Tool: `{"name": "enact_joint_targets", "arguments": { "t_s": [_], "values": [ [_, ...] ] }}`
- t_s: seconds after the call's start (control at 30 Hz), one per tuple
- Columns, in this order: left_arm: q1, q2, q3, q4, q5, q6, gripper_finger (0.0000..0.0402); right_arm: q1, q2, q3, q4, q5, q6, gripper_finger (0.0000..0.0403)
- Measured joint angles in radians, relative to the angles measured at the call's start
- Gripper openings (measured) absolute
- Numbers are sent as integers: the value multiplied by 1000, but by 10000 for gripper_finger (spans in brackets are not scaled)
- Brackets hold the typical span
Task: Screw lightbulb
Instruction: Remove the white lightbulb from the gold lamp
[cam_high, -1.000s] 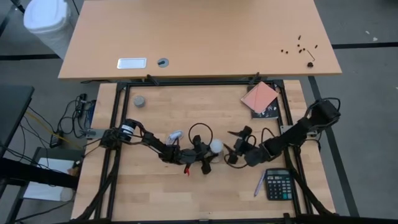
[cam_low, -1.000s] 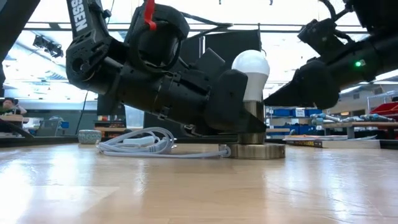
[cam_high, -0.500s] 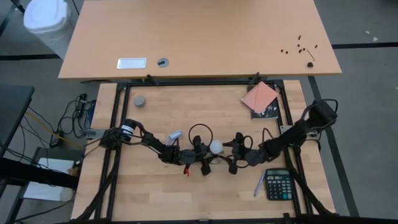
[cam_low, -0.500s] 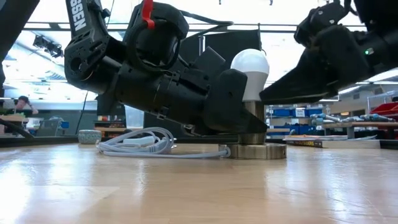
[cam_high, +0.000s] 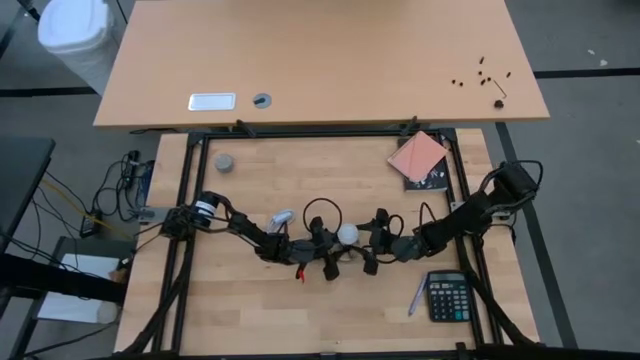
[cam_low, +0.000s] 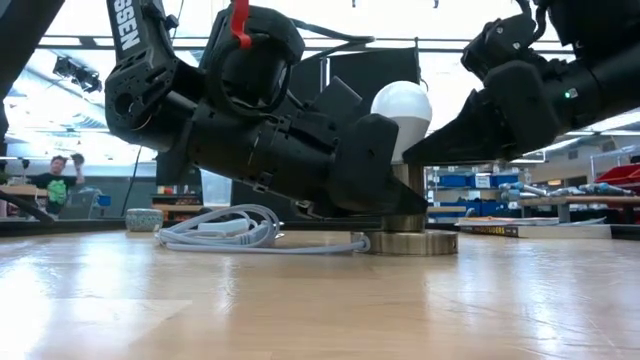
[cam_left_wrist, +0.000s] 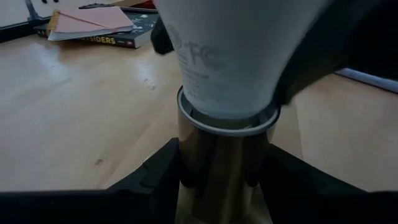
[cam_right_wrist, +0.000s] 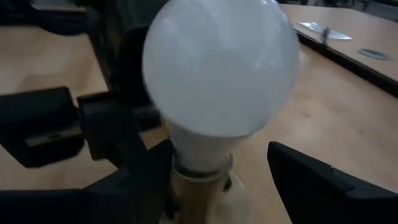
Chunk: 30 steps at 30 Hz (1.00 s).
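My right gripper (cam_right_wrist: 217, 180) has closed in, fingers spread astride lightbulb (cam_right_wrist: 221, 74); ready to pinch & twist. Left gripper (cam_left_wrist: 214, 180) clamps socket stem (cam_left_wrist: 217, 168).

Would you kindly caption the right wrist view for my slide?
Open right gripper straddling the white lightbulb, which stands upright in its brass socket on the wooden table.

Wood table (cam_high: 240, 310) w/ socket base (cam_low: 405, 243), white cable (cam_low: 215, 232), grey puck (cam_high: 225, 162), book (cam_high: 420, 160), calculator (cam_high: 447, 297), pen (cam_high: 415, 297).
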Motion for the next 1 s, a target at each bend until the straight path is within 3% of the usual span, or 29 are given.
{"name": "enact_joint_targets", "arguments": {
  "t_s": [0.13, 0.27, 0.37, 0.53, 0.6, 0.83, 1.0],
  "values": [
    [1, 0, 0, -4, -9, 0, 184, 12, -76, 1, -176, 80, 30, 270],
    [-4, -1, 1, -10, 9, 3, 184, 28, -154, -4, -443, 247, 134, 270],
    [-3, -2, 1, -11, 14, 3, 184, 33, -184, -3, -531, 237, 227, 270],
    [-3, -2, 1, -12, 12, 3, 184, 33, -153, -2, -389, -2, 209, 270],
    [-3, -2, 1, -12, 11, 3, 184, 35, -124, -2, -287, -37, 175, 270],
    [-3, -2, 1, -13, 8, 3, 184, 21, -23, 0, -18, -68, 71, 270],
    [-2, -2, 1, -14, 4, 3, 184, 6, -1, 1, -18, -37, 22, 270]
  ]
}}
